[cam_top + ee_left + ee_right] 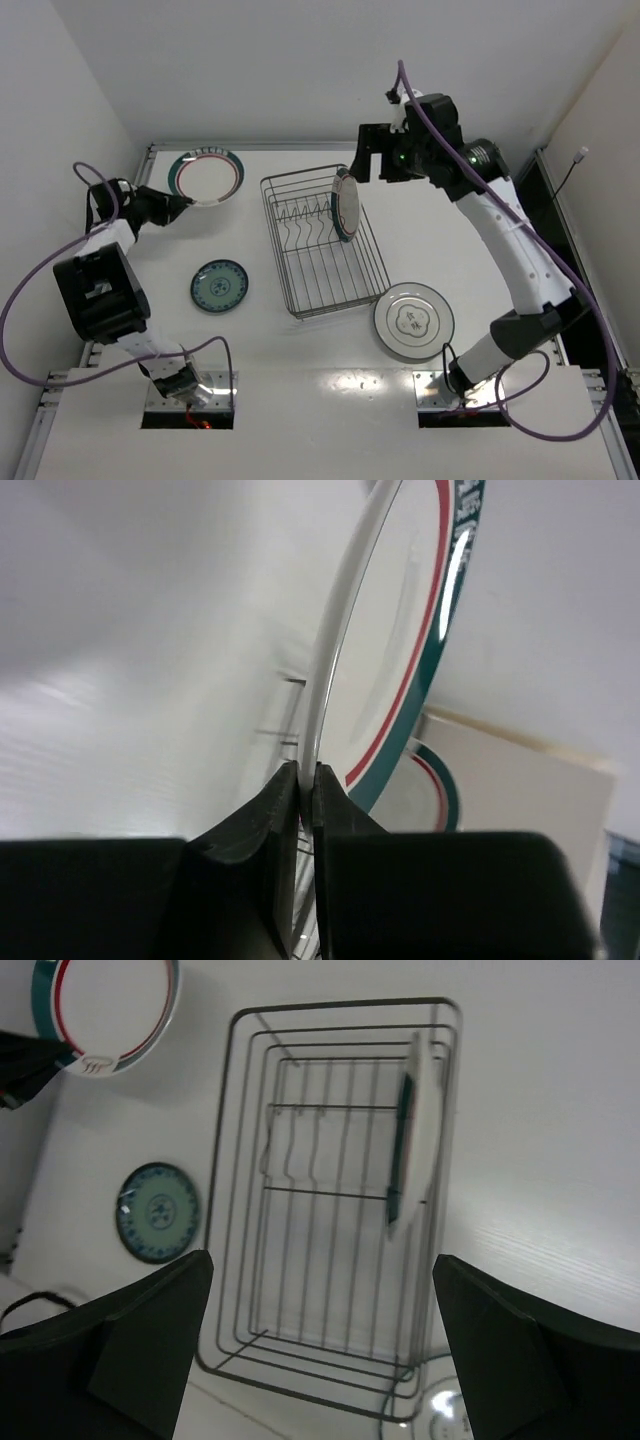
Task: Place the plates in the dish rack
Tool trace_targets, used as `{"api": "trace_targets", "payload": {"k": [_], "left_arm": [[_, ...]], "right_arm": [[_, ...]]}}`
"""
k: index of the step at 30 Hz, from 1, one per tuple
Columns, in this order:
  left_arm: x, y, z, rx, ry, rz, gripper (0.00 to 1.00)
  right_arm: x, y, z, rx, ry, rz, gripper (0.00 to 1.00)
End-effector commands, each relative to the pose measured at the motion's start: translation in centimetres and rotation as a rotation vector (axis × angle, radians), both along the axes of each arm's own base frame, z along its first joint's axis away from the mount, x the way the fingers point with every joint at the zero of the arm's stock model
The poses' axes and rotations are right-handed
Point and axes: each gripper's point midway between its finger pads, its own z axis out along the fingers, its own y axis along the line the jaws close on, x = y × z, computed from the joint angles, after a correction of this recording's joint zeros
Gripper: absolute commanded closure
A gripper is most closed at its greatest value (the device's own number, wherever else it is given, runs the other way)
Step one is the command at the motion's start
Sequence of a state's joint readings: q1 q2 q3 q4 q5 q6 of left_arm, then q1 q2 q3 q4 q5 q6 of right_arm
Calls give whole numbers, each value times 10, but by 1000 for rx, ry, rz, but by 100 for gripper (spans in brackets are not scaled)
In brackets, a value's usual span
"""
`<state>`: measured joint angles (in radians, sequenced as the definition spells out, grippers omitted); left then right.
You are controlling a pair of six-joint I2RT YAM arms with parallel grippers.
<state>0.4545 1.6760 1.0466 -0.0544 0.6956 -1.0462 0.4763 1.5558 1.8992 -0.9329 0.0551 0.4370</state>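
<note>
A white plate with a teal rim and a red line (208, 176) is held up off the table at the far left, and my left gripper (183, 203) is shut on its near-left rim. In the left wrist view the black fingertips (285, 790) pinch the thin white edge of that plate (390, 680), which rises tilted ahead of them. The dish rack (300, 300) stands mid-table with a teal-rimmed plate (345, 205) upright on edge at its far right. My right gripper (366, 168) hangs open above the rack's far end, nothing between its fingers. From the right wrist I look down on the rack (240, 1290) and the standing plate (412, 1140).
A small teal patterned plate (219, 285) lies flat left of the rack. A larger grey-white plate (413, 320) lies at the rack's near right corner. Walls close the table at the back and left; the arm bases sit at the near edge.
</note>
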Motion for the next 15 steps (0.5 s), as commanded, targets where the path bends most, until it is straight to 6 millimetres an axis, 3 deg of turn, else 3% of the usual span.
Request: {"api": "trace_targets", "payload": {"k": [1, 4, 7, 8, 9, 10, 15], "left_arm": [[-4, -52, 90, -69, -301, -164, 100], [-21, -100, 118, -126, -412, -255, 100], [-35, -137, 130, -150, -451, -324, 100], [-42, -147, 142, -143, -482, -351, 100], [-50, -161, 139, -151, -477, -376, 100], [-53, -166, 141, -149, -483, -383, 100], [-78, -193, 144, -182, -483, -438, 100]], "right_arm": [[4, 60, -12, 234, 103, 219, 10], [10, 82, -19, 375, 148, 312, 10], [18, 92, -27, 467, 198, 331, 10], [22, 95, -22, 506, 188, 352, 10], [25, 98, -24, 517, 197, 360, 10], [28, 101, -18, 523, 185, 372, 10], [45, 108, -43, 513, 236, 357, 9]]}}
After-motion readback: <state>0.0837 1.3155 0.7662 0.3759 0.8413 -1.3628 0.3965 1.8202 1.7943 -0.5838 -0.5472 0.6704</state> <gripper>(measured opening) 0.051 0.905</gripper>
